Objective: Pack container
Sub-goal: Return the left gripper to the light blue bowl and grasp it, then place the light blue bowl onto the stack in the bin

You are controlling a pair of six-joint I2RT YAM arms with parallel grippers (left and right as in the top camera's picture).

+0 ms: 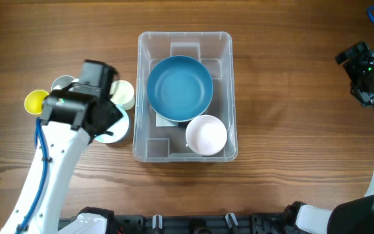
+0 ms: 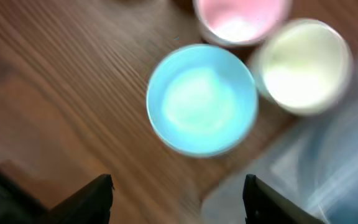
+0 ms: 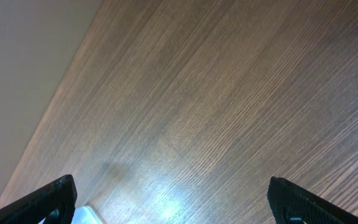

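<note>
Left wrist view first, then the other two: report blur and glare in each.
Left wrist: blurred throughout, with the light blue cup, cream cup and pink cup soft-edged and the container corner smeared. Overhead: sharp except for the blurred left gripper, and evenly lit. Right wrist: crisp wood grain on the table, with one bright glare patch near the bottom edge.

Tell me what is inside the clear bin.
A large blue bowl and a small white bowl in the container. Whatever lies under the blue bowl is covered.
</note>
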